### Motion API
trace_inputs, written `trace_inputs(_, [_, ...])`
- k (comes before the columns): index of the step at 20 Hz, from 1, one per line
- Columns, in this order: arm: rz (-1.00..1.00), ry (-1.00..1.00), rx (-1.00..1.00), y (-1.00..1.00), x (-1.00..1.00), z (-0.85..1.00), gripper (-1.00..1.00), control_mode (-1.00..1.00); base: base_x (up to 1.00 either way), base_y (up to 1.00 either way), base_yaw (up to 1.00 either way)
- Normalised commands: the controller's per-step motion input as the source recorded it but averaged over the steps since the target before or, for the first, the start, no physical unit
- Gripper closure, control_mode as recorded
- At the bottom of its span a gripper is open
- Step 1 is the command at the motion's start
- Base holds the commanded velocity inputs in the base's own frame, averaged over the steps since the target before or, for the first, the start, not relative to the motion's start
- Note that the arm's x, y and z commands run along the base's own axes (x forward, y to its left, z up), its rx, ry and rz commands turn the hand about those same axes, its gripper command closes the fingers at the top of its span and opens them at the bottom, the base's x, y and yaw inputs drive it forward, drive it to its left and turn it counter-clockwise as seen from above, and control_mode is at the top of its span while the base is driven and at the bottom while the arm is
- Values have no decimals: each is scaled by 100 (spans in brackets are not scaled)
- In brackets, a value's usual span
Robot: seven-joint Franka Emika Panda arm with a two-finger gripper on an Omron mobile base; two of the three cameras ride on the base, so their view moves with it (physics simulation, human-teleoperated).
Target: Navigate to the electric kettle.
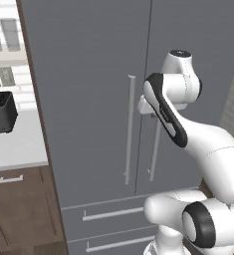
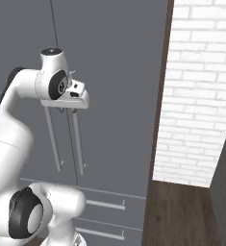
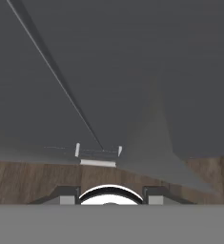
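Note:
The electric kettle is out of view. My arm is folded up in front of a tall grey double-door fridge (image 1: 93,99), with the hand held close to the door seam at mid height. The gripper (image 2: 69,108) points downward just before the two long vertical door handles (image 2: 78,139). In the hand view the gripper (image 3: 111,195) is open: its two dark fingertips (image 3: 66,194) stand wide apart with nothing between them, looking down the fridge front to the wooden floor (image 3: 32,178).
Left of the fridge, a black toaster (image 1: 1,112) sits on a pale counter (image 1: 19,147) over dark wood cabinets (image 1: 19,209). Two fridge drawers (image 1: 113,213) lie low. A white brick wall (image 2: 201,96) stands right, with open wooden floor (image 2: 182,216) before it.

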Motion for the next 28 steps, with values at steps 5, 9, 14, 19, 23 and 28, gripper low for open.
trace_inputs(5, [0, 0, 0, 0, 0, 0, -100, 100, -14, 0, 0])
trace_inputs(9, [0, 0, 0, 0, 0, 0, -100, 100, -34, 6, 27])
trace_inputs(14, [0, 0, 0, 0, 0, 0, -100, 100, -50, 13, 72])
trace_inputs(19, [0, 0, 0, 0, 0, 0, -100, 100, -23, 8, 95])
trace_inputs(23, [0, 0, 0, 0, 0, 0, -100, 100, -14, 1, 98])
trace_inputs(28, [0, 0, 0, 0, 0, 0, -100, 100, 0, 5, 90])
